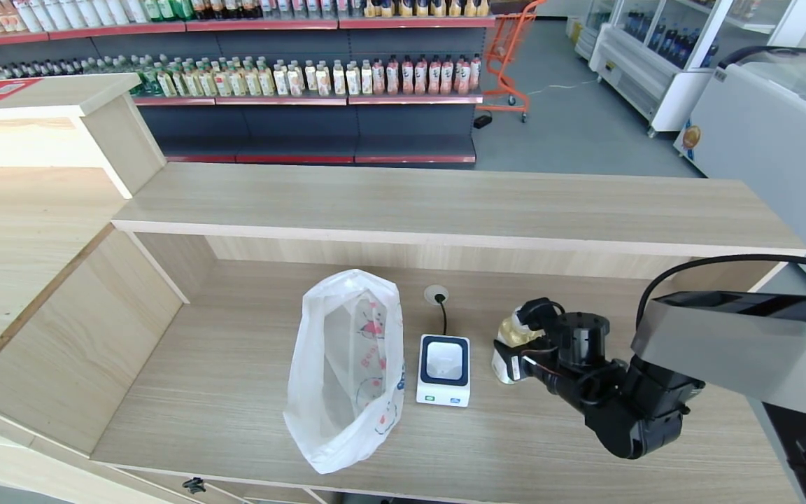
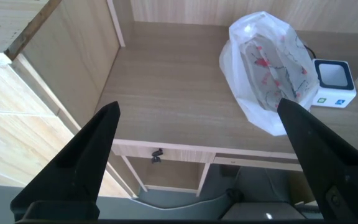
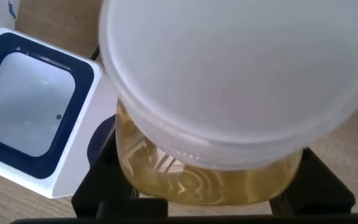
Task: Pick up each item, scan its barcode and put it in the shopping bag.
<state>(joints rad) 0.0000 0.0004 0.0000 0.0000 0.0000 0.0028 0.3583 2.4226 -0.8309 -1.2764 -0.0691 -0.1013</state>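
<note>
Right gripper (image 1: 518, 355): your fingers press both sides of the jar (image 1: 511, 336), gripping it.
Jar: just right of the scanner (image 1: 443, 360), close to its edge.
Bag (image 1: 347, 371): mouth open, just left of the scanner.
Left gripper (image 2: 197, 155): spread wide, holding nothing, above the tabletop's (image 1: 221, 392) front edge.
Room: you have a broad stretch of tabletop between the bag and the left side wall.
</note>
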